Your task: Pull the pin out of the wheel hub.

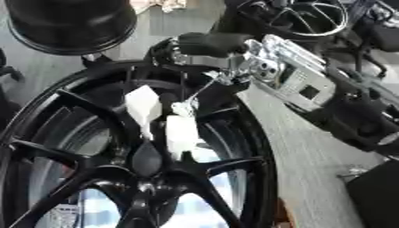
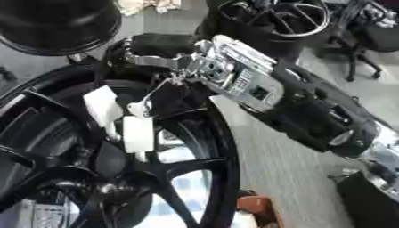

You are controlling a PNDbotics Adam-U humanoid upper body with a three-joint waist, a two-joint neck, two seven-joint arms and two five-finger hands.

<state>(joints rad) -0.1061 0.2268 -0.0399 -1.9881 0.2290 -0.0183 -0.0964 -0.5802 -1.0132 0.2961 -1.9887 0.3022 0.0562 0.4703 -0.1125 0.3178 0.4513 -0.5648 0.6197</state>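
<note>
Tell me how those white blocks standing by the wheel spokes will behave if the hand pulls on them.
The white blocks look small and boxy, so probably light and stiff. They seem to stand on short stems, so they would likely resist rather than swing. The black wheel looks bulky and probably stays put. The right hand is above them.

Three wheels were counted: one large black wheel hub [image 1: 140,178] in the foreground, a second black wheel [image 1: 70,24] at the far left, and a third wheel [image 1: 300,18] with thin bright spokes at the far right. Two white blocks [image 1: 144,107] were seen standing side by side over the hub's spokes. One robot hand [image 2: 168,55] was visible, with one silver and black arm [image 2: 265,93] coming in from the right. One orange object [image 2: 257,209] was seen at the lower edge, its kind not discernible.
</note>
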